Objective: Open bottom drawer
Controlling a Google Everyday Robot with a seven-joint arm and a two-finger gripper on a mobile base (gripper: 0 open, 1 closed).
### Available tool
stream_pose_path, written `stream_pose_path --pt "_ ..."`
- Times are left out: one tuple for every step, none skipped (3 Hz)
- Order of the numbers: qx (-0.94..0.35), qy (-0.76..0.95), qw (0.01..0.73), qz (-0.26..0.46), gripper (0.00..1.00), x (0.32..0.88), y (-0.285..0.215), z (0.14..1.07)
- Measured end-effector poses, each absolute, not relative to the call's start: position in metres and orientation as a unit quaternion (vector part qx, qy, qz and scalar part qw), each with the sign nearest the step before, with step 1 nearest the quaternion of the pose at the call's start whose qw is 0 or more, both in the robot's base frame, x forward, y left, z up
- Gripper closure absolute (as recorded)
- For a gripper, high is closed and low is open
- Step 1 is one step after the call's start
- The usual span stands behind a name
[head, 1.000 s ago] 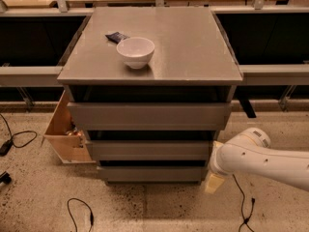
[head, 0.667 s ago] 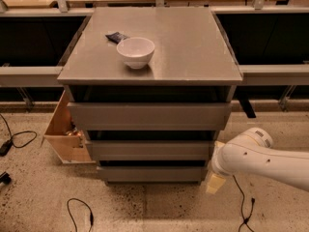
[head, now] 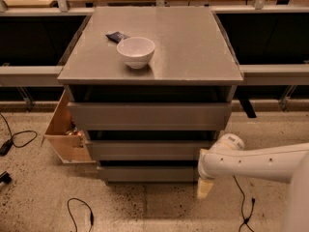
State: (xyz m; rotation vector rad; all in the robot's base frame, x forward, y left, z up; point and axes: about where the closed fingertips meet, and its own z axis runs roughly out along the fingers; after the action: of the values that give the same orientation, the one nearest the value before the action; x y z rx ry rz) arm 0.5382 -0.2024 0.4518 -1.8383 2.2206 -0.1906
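The grey cabinet [head: 154,42] has three plain grey drawer fronts. The bottom drawer [head: 145,173] is the lowest and narrowest front, near the floor, and looks closed. My white arm comes in from the right. My gripper [head: 204,187] hangs at the bottom drawer's right end, pointing down toward the floor. One cream fingertip [head: 203,189] shows just below and to the right of the drawer front's corner.
A white bowl [head: 135,51] and a small dark object [head: 117,36] sit on the cabinet top. A light wooden box [head: 65,129] stands at the cabinet's left. Black cables [head: 79,211] lie on the speckled floor. Dark shelves flank both sides.
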Motion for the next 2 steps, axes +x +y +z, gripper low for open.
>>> stream_pose_path --pt "-0.659 0.74 0.117 -0.066 0.0 0.553 -0.191 0.39" --pt "-0.671 0.73 0.114 -0.064 0.0 0.575 -0.184 0.328"
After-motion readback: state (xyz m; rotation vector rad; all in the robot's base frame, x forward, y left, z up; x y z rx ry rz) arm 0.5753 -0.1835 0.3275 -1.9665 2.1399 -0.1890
